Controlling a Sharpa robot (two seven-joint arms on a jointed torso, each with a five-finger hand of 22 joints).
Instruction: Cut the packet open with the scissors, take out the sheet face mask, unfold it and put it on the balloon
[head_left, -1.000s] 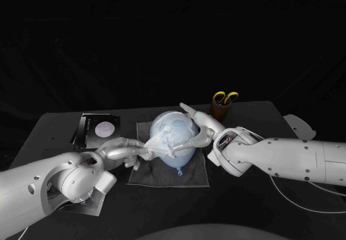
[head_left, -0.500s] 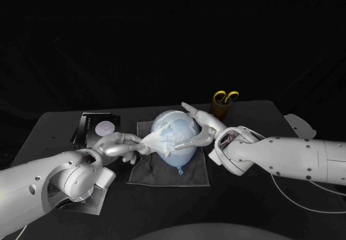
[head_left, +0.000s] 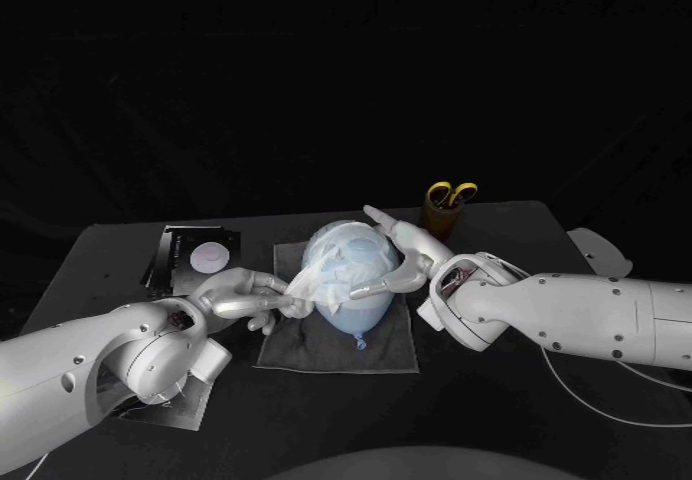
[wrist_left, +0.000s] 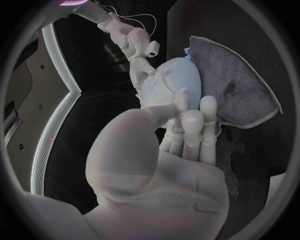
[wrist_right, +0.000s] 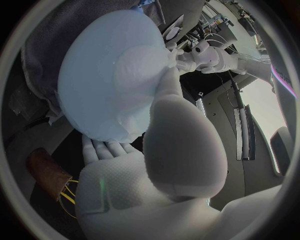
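A pale blue balloon (head_left: 353, 300) lies on a grey cloth (head_left: 339, 350) in the middle of the table. The white sheet face mask (head_left: 335, 262) is draped over the balloon's upper part. My left hand (head_left: 248, 297) is at the balloon's left side and pinches the mask's left edge (head_left: 300, 287), pulled out sideways. My right hand (head_left: 401, 250) cups the balloon from the right, fingers behind it and thumb across its front. The left wrist view has the balloon (wrist_left: 184, 75), the mask (wrist_left: 156, 92) and my left hand's fingers (wrist_left: 187, 125). The right wrist view has the balloon (wrist_right: 103, 85) against my right hand (wrist_right: 162, 130).
Yellow-handled scissors (head_left: 451, 193) stand in a brown cup (head_left: 440, 220) behind my right hand. The opened packet (head_left: 195, 255) lies at the left on the table. A foil piece (head_left: 166, 412) lies beneath my left forearm. The table's right part is bare.
My left hand with the mask's edge has barely moved, and the mask looks about as it did before. My right hand has hardly moved.
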